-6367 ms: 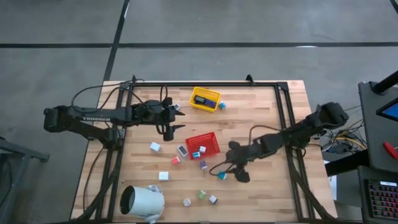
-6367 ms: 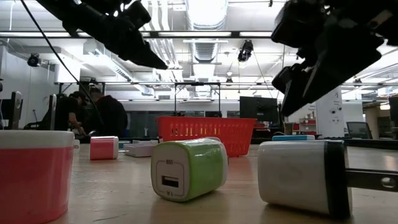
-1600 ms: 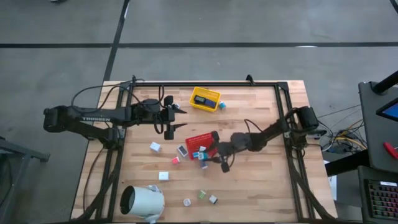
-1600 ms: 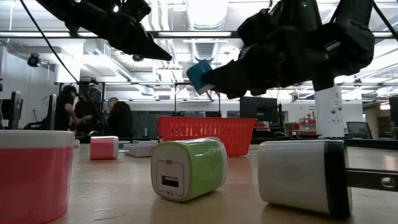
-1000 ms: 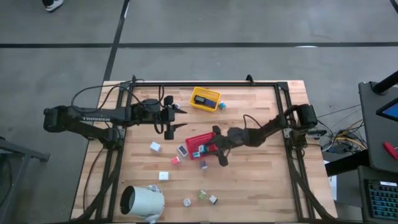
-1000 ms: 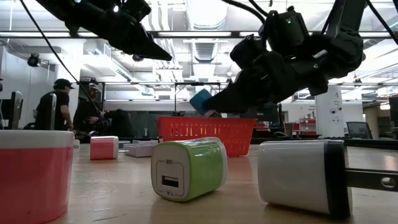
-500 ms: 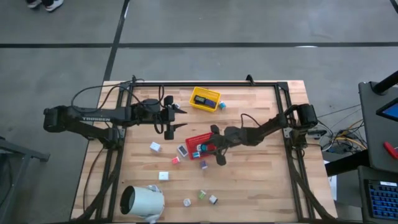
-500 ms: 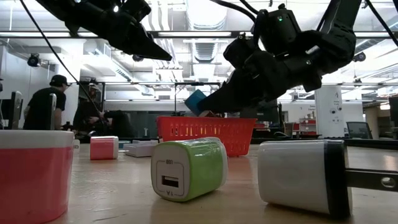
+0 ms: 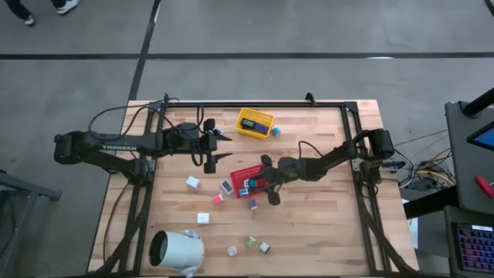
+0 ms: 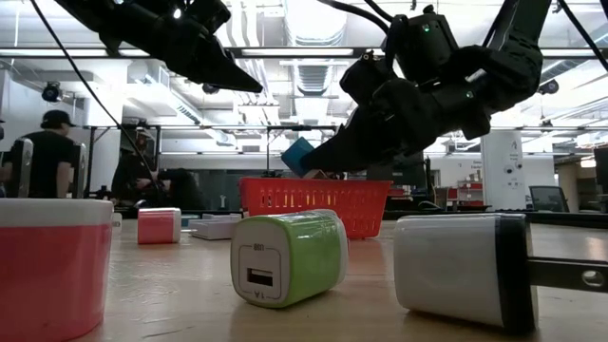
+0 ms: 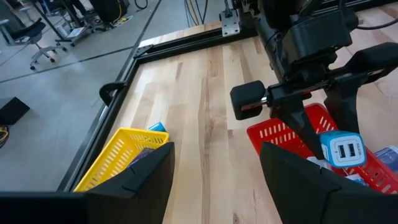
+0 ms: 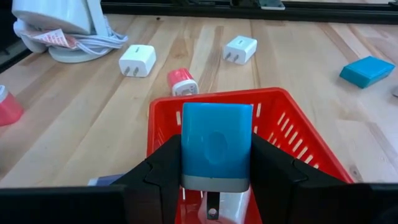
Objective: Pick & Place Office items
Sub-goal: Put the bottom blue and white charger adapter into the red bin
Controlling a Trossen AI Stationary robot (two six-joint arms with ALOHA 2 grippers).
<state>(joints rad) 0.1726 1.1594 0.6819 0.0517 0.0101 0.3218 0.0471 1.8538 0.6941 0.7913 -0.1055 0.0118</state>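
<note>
Now teal charger (image 12: 216, 148) clamped between right fingers (image 12: 160, 167), above red tray (image 12: 297, 138)

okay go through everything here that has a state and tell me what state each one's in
right gripper: shut on the teal charger, over the red tray
teal charger: held, above the red tray
red tray: upright, holds pieces
left gripper: open, empty, raised
yellow tray: upright, holds something dark
white cylinder: on its side

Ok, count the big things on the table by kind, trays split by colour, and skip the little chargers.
yellow tray: 1
red tray: 1
white cylinder: 1
Total: 3
</note>
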